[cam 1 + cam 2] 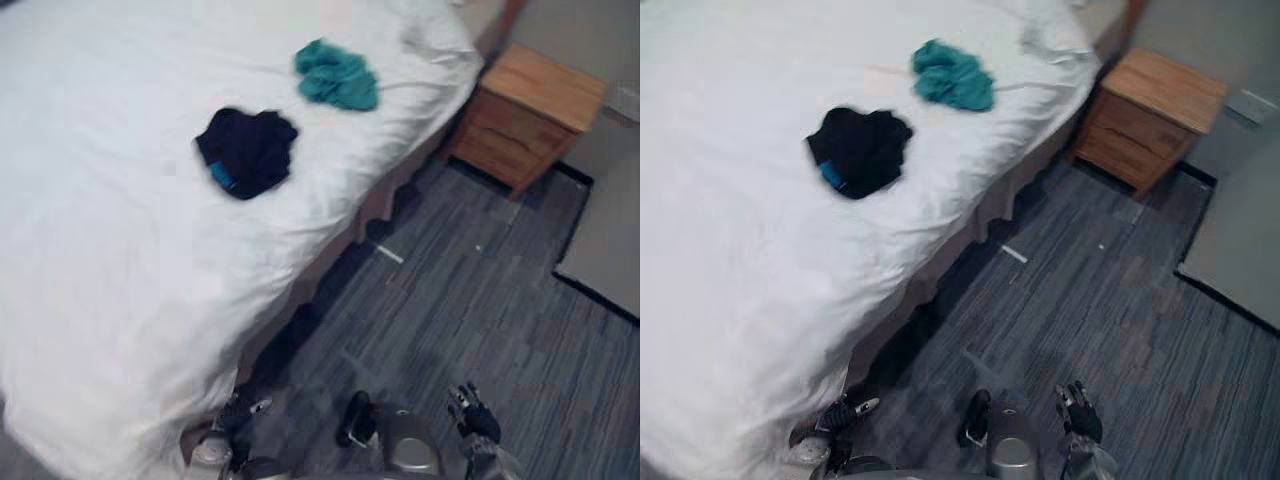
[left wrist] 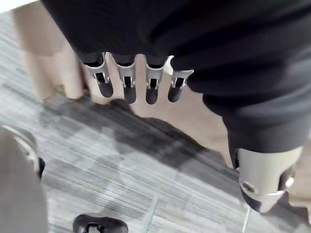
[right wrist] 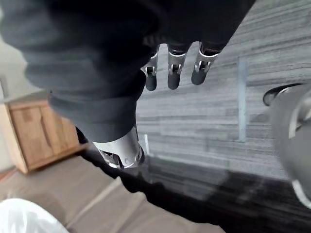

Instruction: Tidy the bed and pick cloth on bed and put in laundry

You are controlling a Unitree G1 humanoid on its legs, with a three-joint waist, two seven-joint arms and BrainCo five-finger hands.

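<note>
nearest, the left hand [image 2: 127, 83] is held low by the near corner of the bed [image 1: 100, 260], fingers straight and set apart from the thumb, with nothing between them. the right hand [image 3: 172, 74] is hung over the grey floor [image 1: 480, 300], further out from the bed's side; its fingers are likewise loose and spread, and nothing is held.

on the bed, about midway along and not far in from its floor-side edge, a dark cloth [image 1: 247, 150] with a small blue patch is seen crumpled. beyond it, nearer the bed's head, a teal cloth [image 1: 337, 75] is bunched, apart from the dark one. past the bed's head corner a wooden nightstand [image 1: 530, 110] is set.

the step in hand is judged to be the approach: neither cloth is yet picked up. for the next move the bed would have to be neared, a hand raised over the sheet and lowered onto the dark cloth, the closer of the two. the fingers should be closed round a raised fold so that the white sheet beneath is not pinched with it.
</note>
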